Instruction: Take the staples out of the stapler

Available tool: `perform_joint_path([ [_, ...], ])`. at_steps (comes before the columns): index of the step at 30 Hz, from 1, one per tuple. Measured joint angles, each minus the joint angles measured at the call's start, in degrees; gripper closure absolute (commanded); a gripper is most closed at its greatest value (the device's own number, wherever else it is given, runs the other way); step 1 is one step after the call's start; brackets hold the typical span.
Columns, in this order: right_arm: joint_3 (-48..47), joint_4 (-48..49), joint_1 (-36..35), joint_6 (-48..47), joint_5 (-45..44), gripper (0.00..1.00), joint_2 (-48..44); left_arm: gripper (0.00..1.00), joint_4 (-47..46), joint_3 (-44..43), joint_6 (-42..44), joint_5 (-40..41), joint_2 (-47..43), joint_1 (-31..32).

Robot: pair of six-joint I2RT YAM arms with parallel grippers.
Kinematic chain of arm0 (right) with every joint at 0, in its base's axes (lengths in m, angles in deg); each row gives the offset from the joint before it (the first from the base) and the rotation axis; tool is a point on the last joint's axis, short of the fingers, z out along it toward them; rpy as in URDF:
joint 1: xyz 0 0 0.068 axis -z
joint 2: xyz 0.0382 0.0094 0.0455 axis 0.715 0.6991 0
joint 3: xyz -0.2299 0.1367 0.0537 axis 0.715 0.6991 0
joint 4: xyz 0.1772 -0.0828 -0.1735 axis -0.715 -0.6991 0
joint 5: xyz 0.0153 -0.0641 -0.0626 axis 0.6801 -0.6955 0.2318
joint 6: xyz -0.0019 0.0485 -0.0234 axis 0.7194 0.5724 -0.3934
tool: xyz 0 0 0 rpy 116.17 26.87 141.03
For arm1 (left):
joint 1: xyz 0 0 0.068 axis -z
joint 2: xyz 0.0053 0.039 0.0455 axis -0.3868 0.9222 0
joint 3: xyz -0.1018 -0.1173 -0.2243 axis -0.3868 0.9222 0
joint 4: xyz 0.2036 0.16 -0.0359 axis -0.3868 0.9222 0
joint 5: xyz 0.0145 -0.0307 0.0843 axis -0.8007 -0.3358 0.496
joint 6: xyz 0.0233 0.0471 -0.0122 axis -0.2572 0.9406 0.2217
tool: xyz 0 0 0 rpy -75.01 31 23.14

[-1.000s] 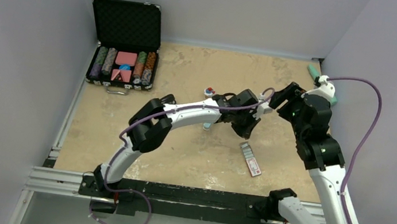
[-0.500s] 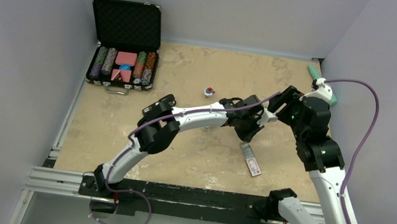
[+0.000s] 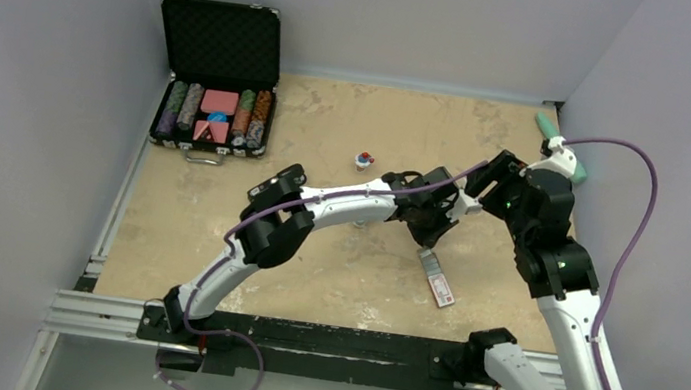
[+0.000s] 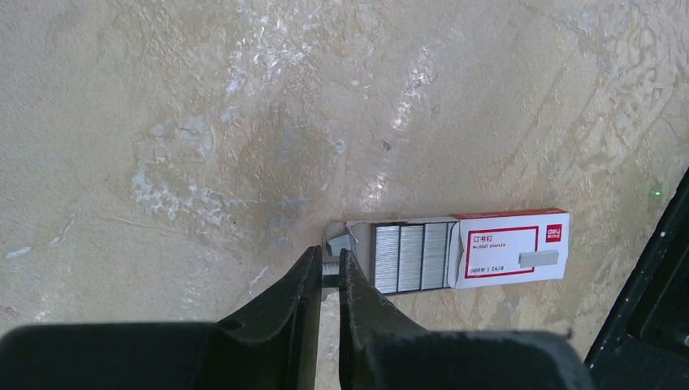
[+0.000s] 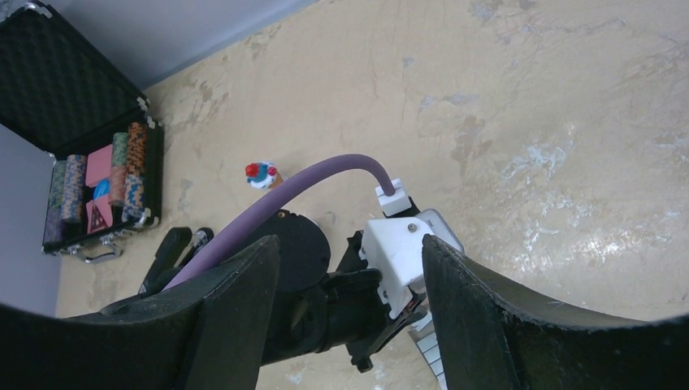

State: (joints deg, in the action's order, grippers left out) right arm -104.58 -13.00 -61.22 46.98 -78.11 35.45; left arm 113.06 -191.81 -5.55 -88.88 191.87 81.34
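Two claws: left claw (image 4: pixel 329 257) pinches the staples (image 4: pixel 330 267) between its tips; right claw (image 5: pixel 349 268) stands spread, empty.

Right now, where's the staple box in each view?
Top view: the staple box lies right of centre, just below the left pincer.
Left wrist: lower middle, its open end at the pincer's tips.
Right wrist: only a sliver at the bottom edge, under the left arm.
Shared landmark: the left pincer, shut on a staple strip at the box's open end.
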Motion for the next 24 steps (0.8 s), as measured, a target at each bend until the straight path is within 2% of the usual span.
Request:
perform_joint_path([
  [9,0.3,-0.2,0.0,0.0,0.2,0.31,0.0,0.8,-0.9,1.4,0.0,-0.1,0.0,0.4],
  [16,0.5,-0.3,0.0,0.2,1.0,0.31,0.0,0.71,-1.6,2.6,0.0,-1.1,0.0,0.7],
  [24,0.5,-0.7,0.0,0.2,1.1,0.31,0.0,0.7,-2.2,3.7,0.0,-1.1,0.0,0.8],
])
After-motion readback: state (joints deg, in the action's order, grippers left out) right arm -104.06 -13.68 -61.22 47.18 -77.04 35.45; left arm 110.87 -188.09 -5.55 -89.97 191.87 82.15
